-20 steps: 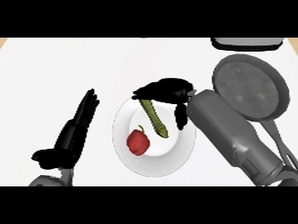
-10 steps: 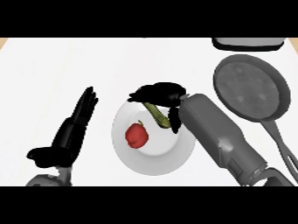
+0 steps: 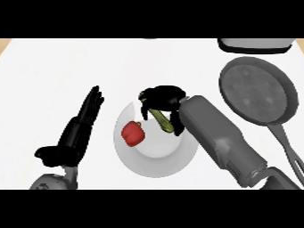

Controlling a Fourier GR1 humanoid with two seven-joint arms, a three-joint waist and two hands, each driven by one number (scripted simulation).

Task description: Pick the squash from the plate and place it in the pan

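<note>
A long yellow-green squash (image 3: 161, 121) lies on the white plate (image 3: 155, 156), beside a red pepper (image 3: 133, 133). My right hand (image 3: 162, 98) hangs over the plate's far edge with its fingers curled down around the squash's upper end. Whether they press on it I cannot tell. The grey pan (image 3: 258, 95) sits to the right of the plate, its handle (image 3: 291, 149) pointing toward me. My left hand (image 3: 80, 127) rests open at the plate's left, fingers straight and pointing away.
A grey and white appliance (image 3: 254, 44) stands at the back right edge of the white counter (image 3: 62, 67). My right forearm (image 3: 223, 140) crosses the space between plate and pan.
My right hand has moved left and toward me over the plate and now covers the squash's upper end. The left hand has not moved.
</note>
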